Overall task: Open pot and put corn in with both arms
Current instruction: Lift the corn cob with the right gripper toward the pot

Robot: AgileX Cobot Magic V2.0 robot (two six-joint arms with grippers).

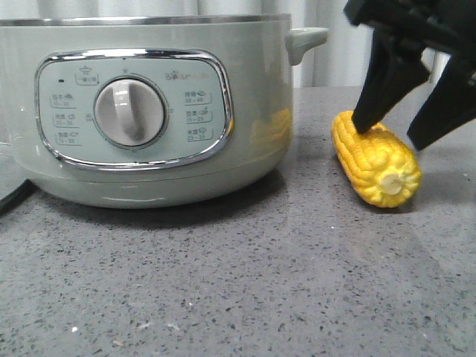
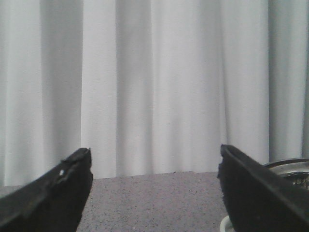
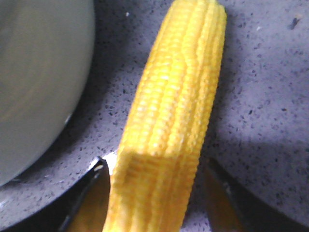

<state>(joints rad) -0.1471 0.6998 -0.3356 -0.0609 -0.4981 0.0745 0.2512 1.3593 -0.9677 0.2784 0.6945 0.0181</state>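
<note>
The pale green pot stands at the left of the front view, its dial facing me and its small side handle pointing right. Its wall also shows in the right wrist view. The yellow corn lies on the counter to the right of the pot, pale cut end toward me. My right gripper is open and reaches down over the corn, one finger on each side of it. My left gripper is open and empty, facing the curtain, with the pot's steel rim beside one finger.
The grey speckled counter stretches in front of the pot and corn. A white curtain hangs behind the table. A dark cable runs off at the left of the pot.
</note>
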